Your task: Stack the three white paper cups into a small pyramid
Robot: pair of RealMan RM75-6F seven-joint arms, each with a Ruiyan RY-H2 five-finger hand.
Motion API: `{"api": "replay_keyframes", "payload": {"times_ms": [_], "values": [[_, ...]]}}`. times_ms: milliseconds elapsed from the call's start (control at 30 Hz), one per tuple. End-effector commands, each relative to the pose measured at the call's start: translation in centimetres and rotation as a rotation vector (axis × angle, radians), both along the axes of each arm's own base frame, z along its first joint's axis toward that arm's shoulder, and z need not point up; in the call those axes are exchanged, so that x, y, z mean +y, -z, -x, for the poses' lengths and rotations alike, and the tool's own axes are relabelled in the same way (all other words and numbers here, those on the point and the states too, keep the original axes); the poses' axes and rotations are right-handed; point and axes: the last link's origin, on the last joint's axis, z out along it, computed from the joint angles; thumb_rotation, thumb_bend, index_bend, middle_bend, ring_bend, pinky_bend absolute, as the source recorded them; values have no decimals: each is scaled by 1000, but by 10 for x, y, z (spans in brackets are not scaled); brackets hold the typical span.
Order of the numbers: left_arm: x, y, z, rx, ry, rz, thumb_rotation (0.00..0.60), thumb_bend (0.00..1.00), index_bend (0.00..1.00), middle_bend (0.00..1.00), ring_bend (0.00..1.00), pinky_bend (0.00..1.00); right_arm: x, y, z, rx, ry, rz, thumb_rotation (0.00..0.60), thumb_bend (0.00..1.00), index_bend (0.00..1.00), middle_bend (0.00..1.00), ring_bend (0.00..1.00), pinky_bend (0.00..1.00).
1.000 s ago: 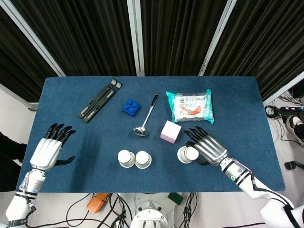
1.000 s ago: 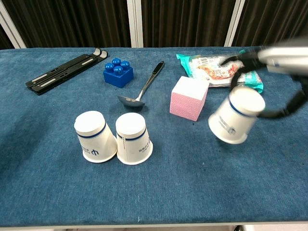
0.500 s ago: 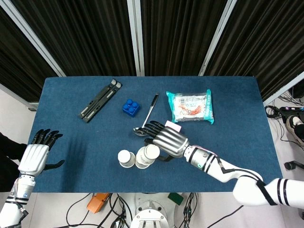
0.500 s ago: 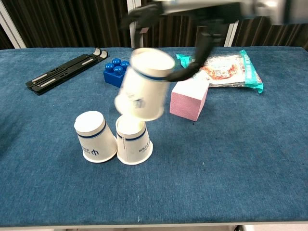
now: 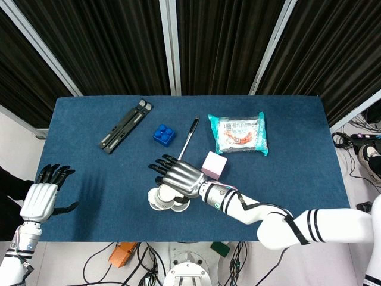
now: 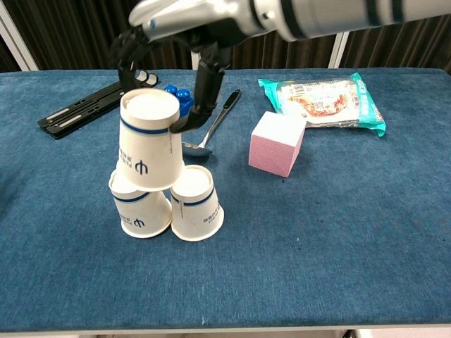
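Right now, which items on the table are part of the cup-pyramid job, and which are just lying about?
Part of the job:
- upper white paper cup, held by the right hand
- left base white paper cup
- right base white paper cup

Lying about:
- pink foam cube
- blue toy brick
- metal ladle
- teal snack packet
- black folding stand

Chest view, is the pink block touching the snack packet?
In the picture, yes: the pink block overlaps the snack packet, with no blue cloth showing between them.
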Motion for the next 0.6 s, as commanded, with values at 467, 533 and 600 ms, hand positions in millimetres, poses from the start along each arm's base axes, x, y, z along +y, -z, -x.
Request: {"api": "replay_keyframes", "payload": {"times_ms": [467,533,600], "values": [[-2,-1,3,-6,-10,-11,580,153,185,124,59,0,4,18,-7,61,4,18,600,443,208,101,0,6],[-2,-1,2,-7,-10,-13,581,153,185,124,59,0,5,16,-7,53,2,19,600,443,173,101,0,4],[-2,-2,2,-9,-9,-15,579,153,185,124,58,0,6,8,-6,31,4,28,600,443,138,101,0,2]]}}
